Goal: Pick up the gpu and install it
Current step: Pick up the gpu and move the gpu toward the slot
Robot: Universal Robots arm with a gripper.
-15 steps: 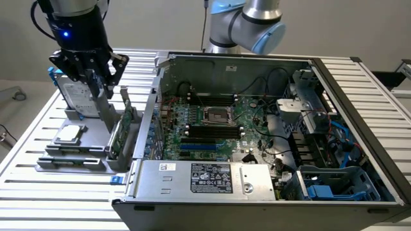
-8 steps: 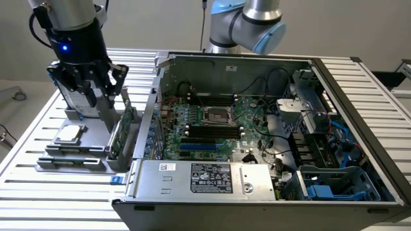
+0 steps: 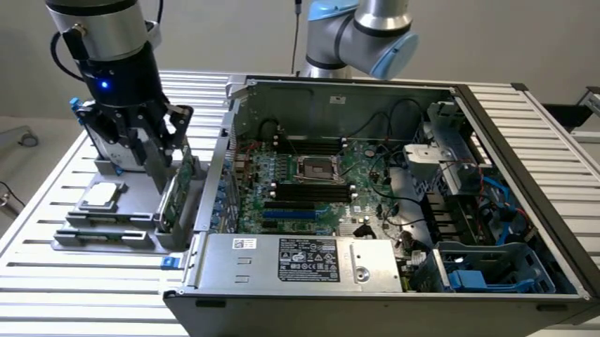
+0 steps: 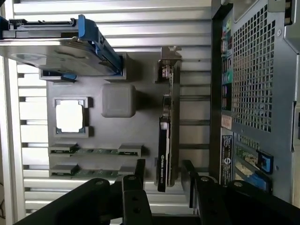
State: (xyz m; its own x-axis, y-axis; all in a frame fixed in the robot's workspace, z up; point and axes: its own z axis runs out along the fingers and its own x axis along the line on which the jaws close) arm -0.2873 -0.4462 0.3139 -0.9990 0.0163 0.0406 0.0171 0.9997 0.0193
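The gpu (image 3: 178,193) stands on its long edge in a grey holder tray (image 3: 126,210), just outside the open computer case (image 3: 375,86) on the exterior view's left. In the wrist view the gpu (image 4: 164,140) shows edge-on, with its black shroud, green board and silver bracket end. My gripper (image 3: 159,165) hangs right over the card. Its jaws are open, and the two black fingers (image 4: 139,169) stand one on each side of the card's end with a gap on both sides. Nothing is held.
The tray (image 4: 145,117) also carries a silver hard drive in a blue frame (image 4: 61,56), a square chip (image 4: 70,117) and two memory sticks (image 4: 96,151). Inside the case lies the motherboard with blue card slots (image 3: 291,210). The case's perforated wall (image 4: 255,93) stands close beside the card.
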